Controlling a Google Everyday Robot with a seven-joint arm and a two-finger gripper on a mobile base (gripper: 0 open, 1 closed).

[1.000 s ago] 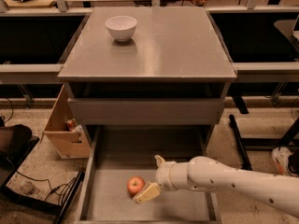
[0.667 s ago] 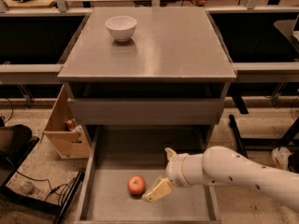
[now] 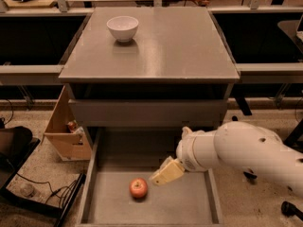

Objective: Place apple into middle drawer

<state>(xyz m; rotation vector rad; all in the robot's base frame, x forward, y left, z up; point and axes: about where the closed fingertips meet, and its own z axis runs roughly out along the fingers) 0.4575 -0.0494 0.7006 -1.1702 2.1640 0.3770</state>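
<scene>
Apple (image 3: 138,187): one, lying free on the floor of the open middle drawer (image 3: 189,207), left of centre.
Gripper (image 3: 166,172): one, lifted up and to the right, apart from the apple it was beside a second ago. It is spread.
Your placement looks done.
White bowl (image 3: 122,28): one, on the cabinet top (image 3: 180,46).

You find the apple (image 3: 138,187) lying in the open middle drawer (image 3: 189,207), left of centre on its floor. The gripper (image 3: 165,172) hangs just right of the apple, apparently not touching it. Behind and above is the cabinet top (image 3: 180,46), with the bowl (image 3: 122,28) on its rear left. A box (image 3: 66,136) stands on the ground left of the drawer.
</scene>
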